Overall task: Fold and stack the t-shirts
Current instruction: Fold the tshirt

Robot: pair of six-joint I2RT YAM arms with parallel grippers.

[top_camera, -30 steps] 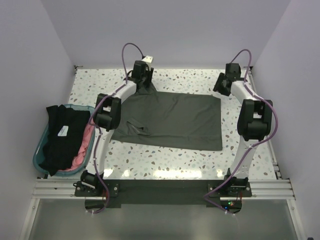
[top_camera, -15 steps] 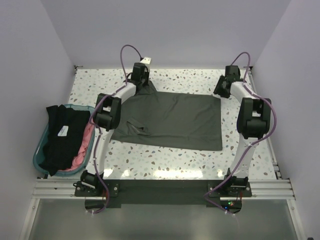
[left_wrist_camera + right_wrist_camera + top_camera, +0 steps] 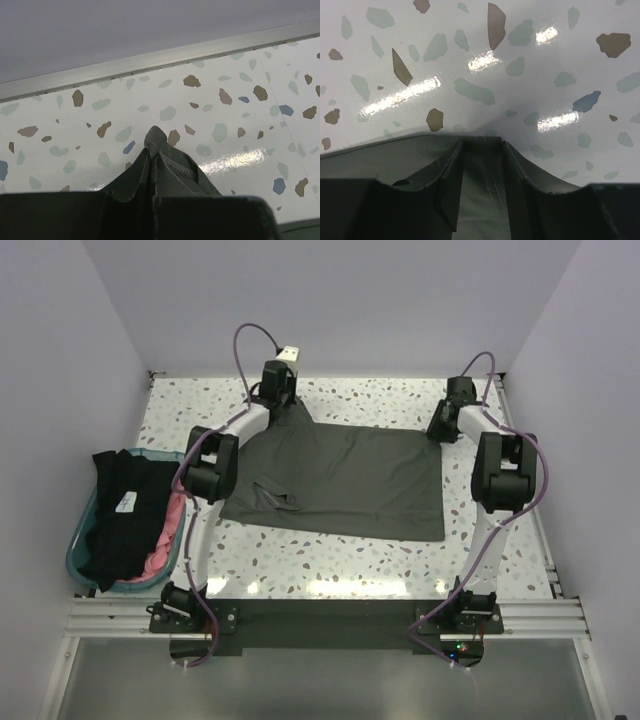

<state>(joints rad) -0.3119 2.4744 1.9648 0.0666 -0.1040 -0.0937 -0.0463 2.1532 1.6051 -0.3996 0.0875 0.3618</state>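
Note:
A dark olive-green t-shirt (image 3: 340, 480) lies spread flat in the middle of the table. My left gripper (image 3: 283, 412) is at its far left corner, shut on a pinched fold of the olive cloth (image 3: 161, 155) that pokes out past the fingertips (image 3: 152, 197). My right gripper (image 3: 440, 430) sits at the far right corner. Its fingers (image 3: 447, 175) stand apart astride the hem, with flat olive cloth (image 3: 482, 200) between them. A black t-shirt (image 3: 120, 510) and a pink t-shirt (image 3: 172, 525) lie heaped in the tub at the left.
The teal plastic tub (image 3: 75, 545) stands at the table's left edge. A metal rail (image 3: 150, 60) and the back wall run just beyond both grippers. Speckled tabletop (image 3: 340, 555) shows in front of the shirt, before the arm bases.
My left gripper has shut on the shirt's far left corner and bunched the cloth there. My right gripper has moved down onto the far right corner, its jaws narrowing a little.

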